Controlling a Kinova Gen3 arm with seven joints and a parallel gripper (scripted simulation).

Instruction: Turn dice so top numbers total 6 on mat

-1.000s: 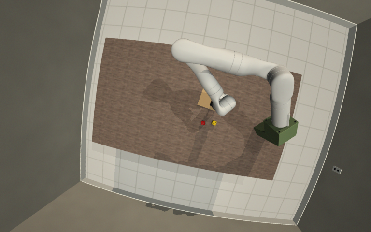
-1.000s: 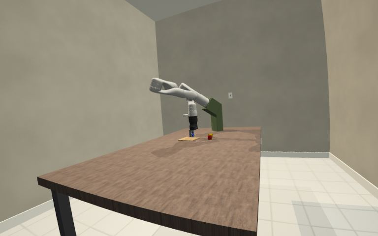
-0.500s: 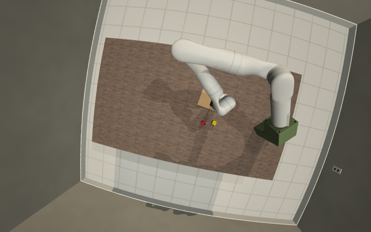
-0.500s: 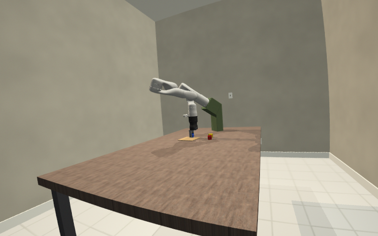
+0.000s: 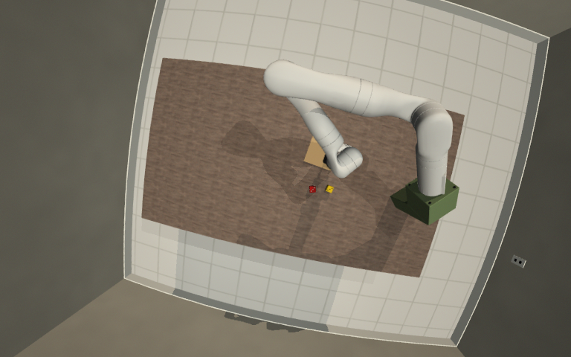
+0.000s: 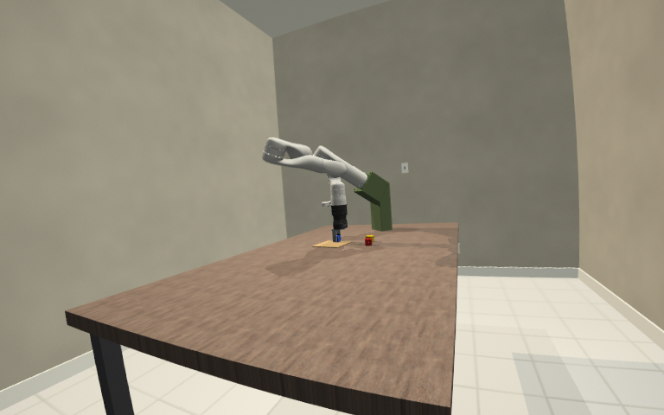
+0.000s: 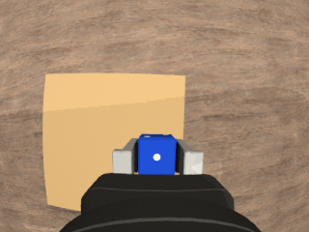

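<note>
My gripper points straight down over the tan mat. It is shut on the blue die, whose upper face shows one pip. The die hangs low over the mat's right part; I cannot tell if it touches the mat. In the top view the wrist hides the gripper and the blue die. The red die and the yellow die lie close together on the bare table, off the mat.
The arm's green base stands at the table's edge beyond the dice. The arm's elbow reaches out over the table to one side of the mat.
</note>
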